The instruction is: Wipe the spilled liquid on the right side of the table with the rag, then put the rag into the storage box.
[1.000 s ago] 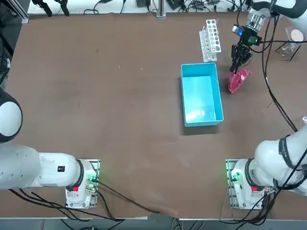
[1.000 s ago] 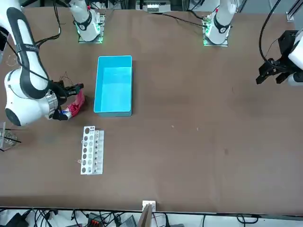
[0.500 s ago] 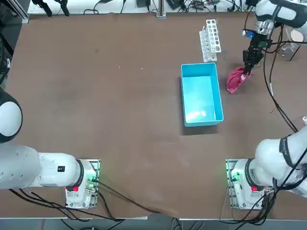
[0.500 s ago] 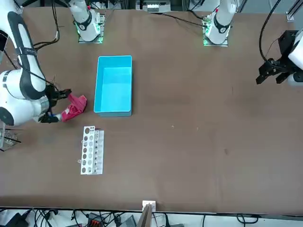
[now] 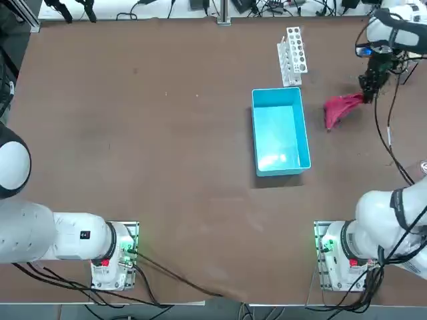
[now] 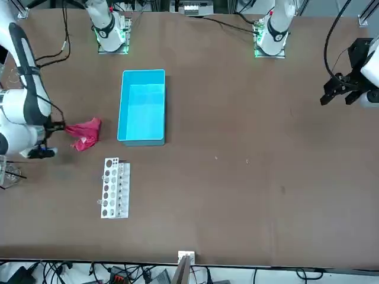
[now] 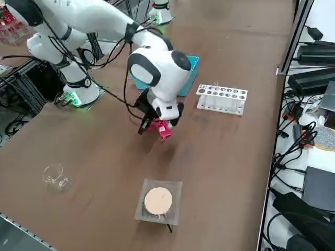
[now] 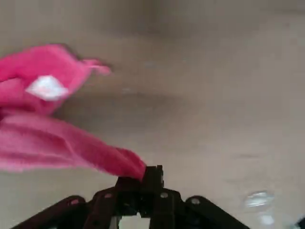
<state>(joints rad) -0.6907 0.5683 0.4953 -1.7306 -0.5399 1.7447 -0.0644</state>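
Note:
My right gripper (image 5: 365,93) is shut on one corner of the pink-red rag (image 5: 339,109) and stands low over the table (image 5: 167,153) near its far right. The rag (image 6: 83,133) trails flat from the fingertips toward the light-blue storage box (image 5: 280,131), a short gap apart from it. In the wrist view the cloth (image 8: 52,138) stretches away from the closed gripper (image 8: 141,175), and a small glistening clear object (image 8: 258,200) shows on the brown surface beside it. The storage box (image 6: 142,106) holds nothing.
A white test-tube rack (image 5: 292,55) lies just beyond the box. A square dish with a tan disc (image 7: 158,201) and a small glass beaker (image 7: 56,177) sit near the table's right edge. Cables hang from the right arm.
The right gripper has dragged the rag across the table toward the right edge, away from the storage box. The cloth has stretched out behind it.

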